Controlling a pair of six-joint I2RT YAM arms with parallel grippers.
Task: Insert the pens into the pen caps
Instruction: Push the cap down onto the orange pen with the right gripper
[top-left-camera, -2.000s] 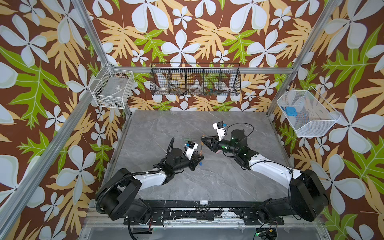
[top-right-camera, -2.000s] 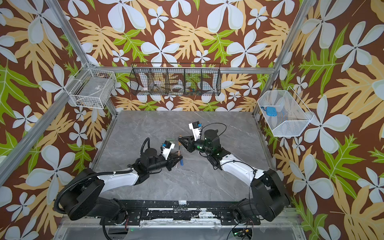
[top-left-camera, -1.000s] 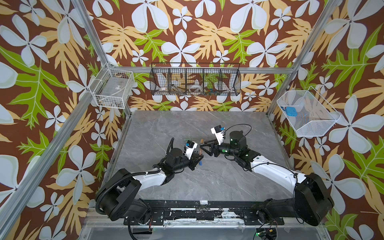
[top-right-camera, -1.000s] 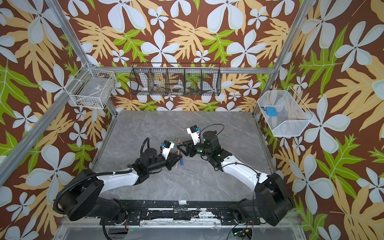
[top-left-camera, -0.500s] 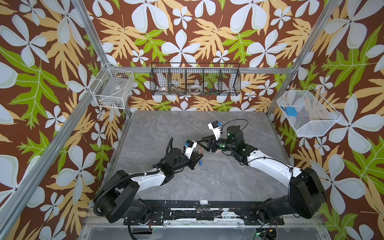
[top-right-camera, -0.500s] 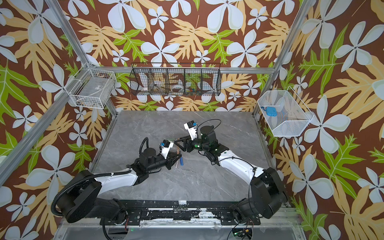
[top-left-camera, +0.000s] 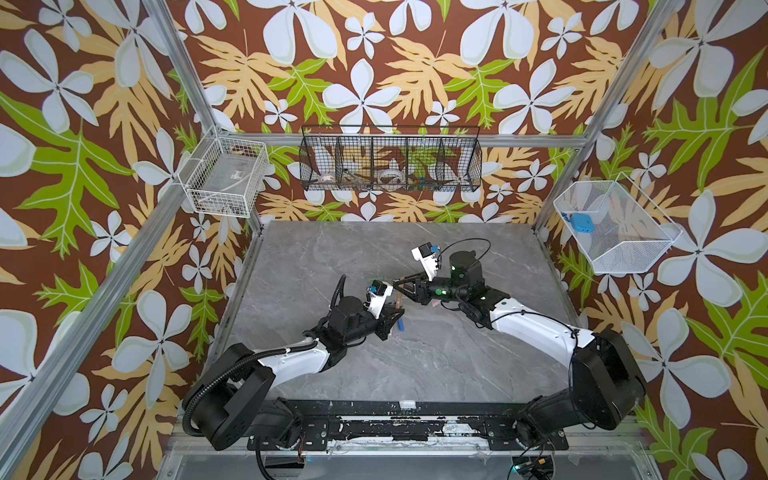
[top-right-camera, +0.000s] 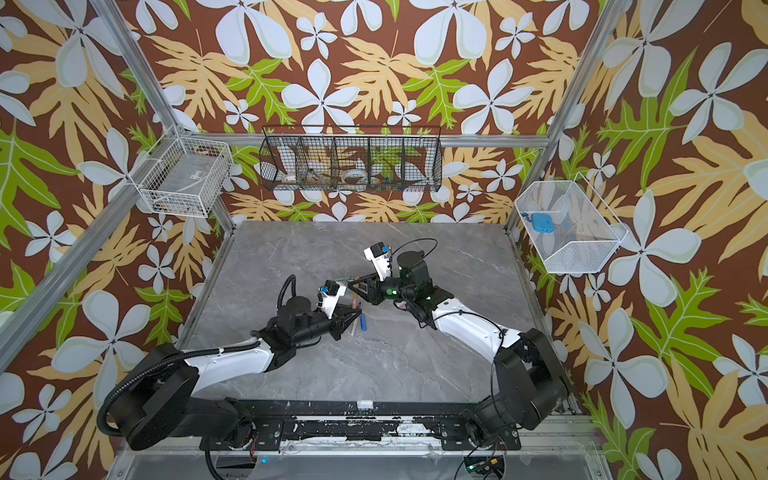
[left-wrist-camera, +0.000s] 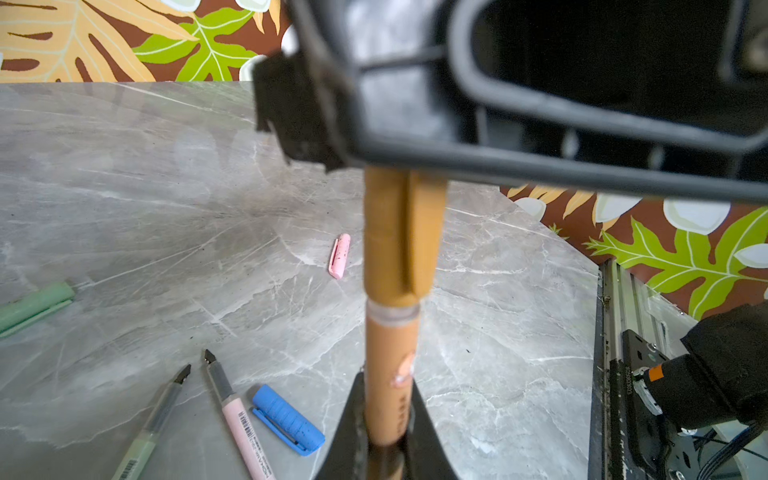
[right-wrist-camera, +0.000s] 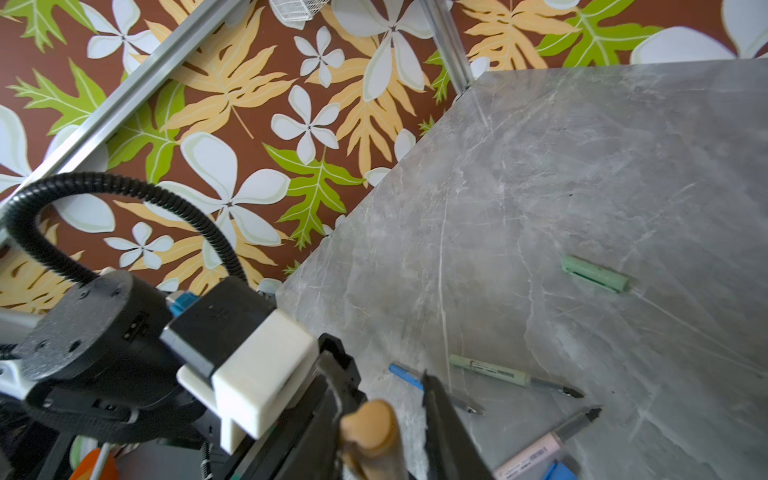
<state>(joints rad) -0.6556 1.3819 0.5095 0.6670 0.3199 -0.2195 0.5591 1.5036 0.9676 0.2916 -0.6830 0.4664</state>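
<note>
My left gripper (left-wrist-camera: 386, 388) is shut on the brown pen (left-wrist-camera: 388, 365) and holds it steeply tilted above the table. The brown pen cap (left-wrist-camera: 399, 241) sits over the pen's upper end. My right gripper (right-wrist-camera: 380, 365) is closing on that cap (right-wrist-camera: 370, 424). In both top views the two grippers (top-left-camera: 397, 311) (top-left-camera: 397, 284) meet mid-table. On the table lie the grey-green pen (right-wrist-camera: 511, 376), the pink pen (left-wrist-camera: 237, 419), the blue pen (right-wrist-camera: 405, 374), partly behind a jaw, the blue cap (left-wrist-camera: 286, 419), the pink cap (left-wrist-camera: 340, 255) and the green cap (right-wrist-camera: 594, 273).
A black wire basket (top-left-camera: 390, 166) hangs on the back wall. A white wire basket (top-left-camera: 224, 174) hangs at the left post and a white mesh basket (top-left-camera: 615, 228) at the right. The arms' mounting rail (top-left-camera: 395, 428) runs along the table's front edge.
My right gripper has moved left to the top of the brown pen and its jaws have opened a little around the cap. The left arm has hardly moved.
</note>
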